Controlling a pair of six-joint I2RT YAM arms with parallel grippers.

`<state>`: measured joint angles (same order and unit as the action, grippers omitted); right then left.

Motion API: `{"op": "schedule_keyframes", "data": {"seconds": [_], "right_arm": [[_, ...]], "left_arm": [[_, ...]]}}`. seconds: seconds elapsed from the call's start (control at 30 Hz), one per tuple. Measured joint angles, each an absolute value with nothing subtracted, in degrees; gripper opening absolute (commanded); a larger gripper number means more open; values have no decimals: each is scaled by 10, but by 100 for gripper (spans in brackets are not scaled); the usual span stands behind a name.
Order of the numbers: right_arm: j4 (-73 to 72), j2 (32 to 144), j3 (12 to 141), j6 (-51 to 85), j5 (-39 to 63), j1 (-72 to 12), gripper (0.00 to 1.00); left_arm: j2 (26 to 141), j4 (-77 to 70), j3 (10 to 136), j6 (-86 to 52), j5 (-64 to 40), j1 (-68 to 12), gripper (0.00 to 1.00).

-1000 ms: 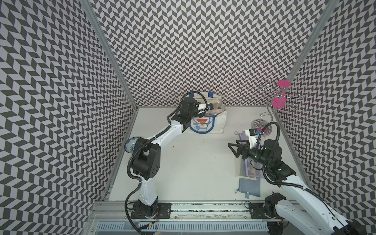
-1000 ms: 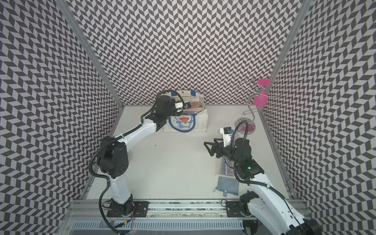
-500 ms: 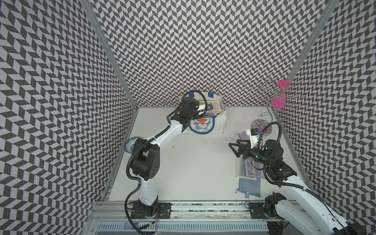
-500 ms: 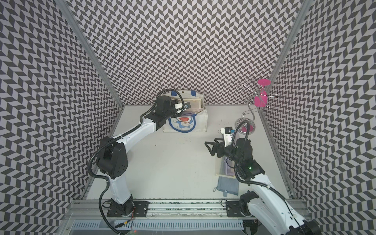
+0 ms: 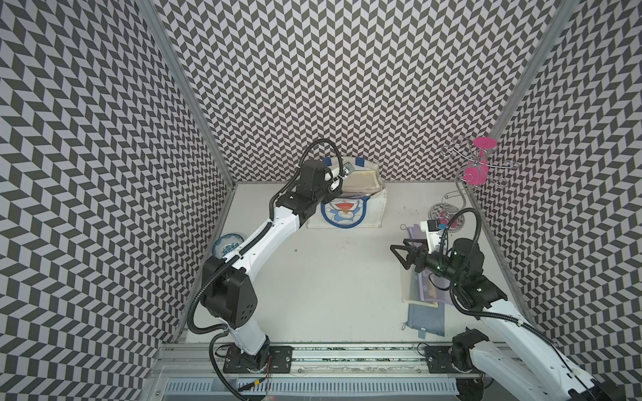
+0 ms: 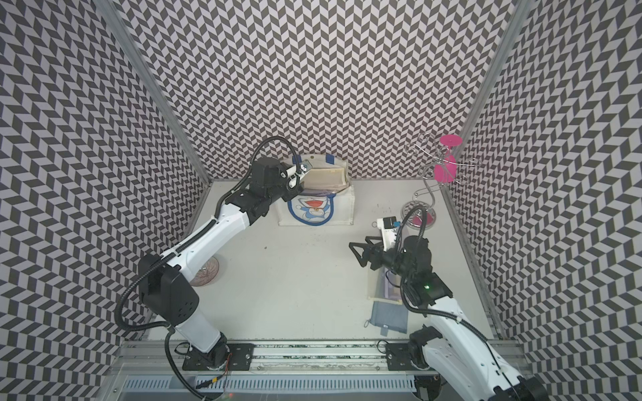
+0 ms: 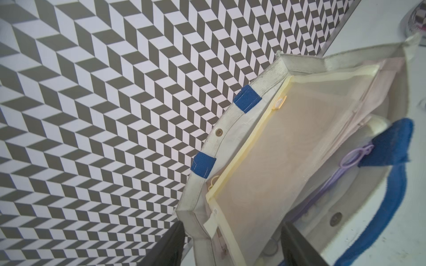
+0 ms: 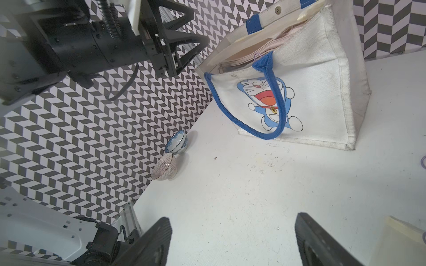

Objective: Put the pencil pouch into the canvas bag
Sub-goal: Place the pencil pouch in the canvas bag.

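Bright, even light from above in both top views; faint, soft shadows sit under the arms (image 5: pixel 264 239) on the table (image 5: pixel 330 277). In the wrist views the edges bend and the nearest fingers (image 8: pixel 156 241) go soft.

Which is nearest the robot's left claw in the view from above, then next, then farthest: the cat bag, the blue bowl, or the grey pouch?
1. canvas bag: at the back, the left gripper is at its mouth.
2. blue bowl: by the left wall.
3. grey pouch: front right.
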<state>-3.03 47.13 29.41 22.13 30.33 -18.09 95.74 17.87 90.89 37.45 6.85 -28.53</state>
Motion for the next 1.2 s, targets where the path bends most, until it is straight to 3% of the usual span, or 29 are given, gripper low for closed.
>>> {"op": "schedule_keyframes", "data": {"seconds": [0.2,0.37,0.47,0.67,1.0,1.2], "right_arm": [[-30,466,294,222,305,-181,84],[-27,462,294,221,303,-181,84],[-22,454,294,220,300,-181,84],[-12,450,294,219,294,-178,84],[-13,455,296,218,291,-178,84],[-10,459,297,218,281,-178,84]], "left_arm": [[952,220,962,177,-4,-263,77],[1104,254,1225,27,-64,-243,70],[1191,268,1314,-29,-81,-248,67],[1294,301,1301,-103,-83,-270,65],[1324,297,1274,-137,-77,-274,66],[1328,302,1286,-131,-52,-272,73]]}}
